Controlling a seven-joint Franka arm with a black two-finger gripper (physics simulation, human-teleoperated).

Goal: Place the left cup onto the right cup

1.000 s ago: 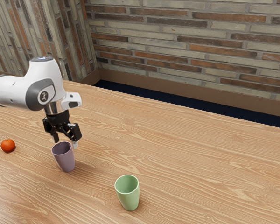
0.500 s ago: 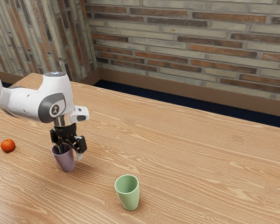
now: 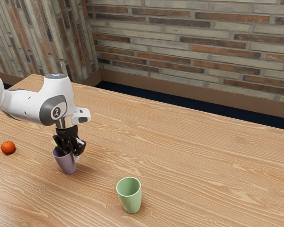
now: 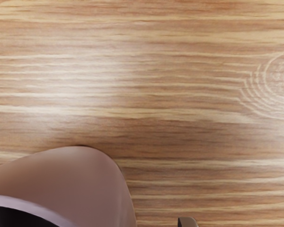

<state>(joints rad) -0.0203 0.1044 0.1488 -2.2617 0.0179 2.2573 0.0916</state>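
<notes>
Since the purple cup [image 3: 65, 163] must go onto the green cup [image 3: 128, 195], the gripper [image 3: 68, 149] pinches its rim from above, ready for lifting; both cups stand toward the tabletop's [image 3: 203, 151] near edge, well apart.

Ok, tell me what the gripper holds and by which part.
The gripper pinches the purple cup by its rim wall, on the exterior view's right side.

Light wood-grain desk [image 3: 203, 142] carries 3 things. Upright purple plastic cup [image 3: 65, 161] twd exterior view's left, upright pale-green plastic cup [image 3: 129, 194] nearer cam. Small round orange fruit [image 3: 8, 147] at far left, well apart.
</notes>
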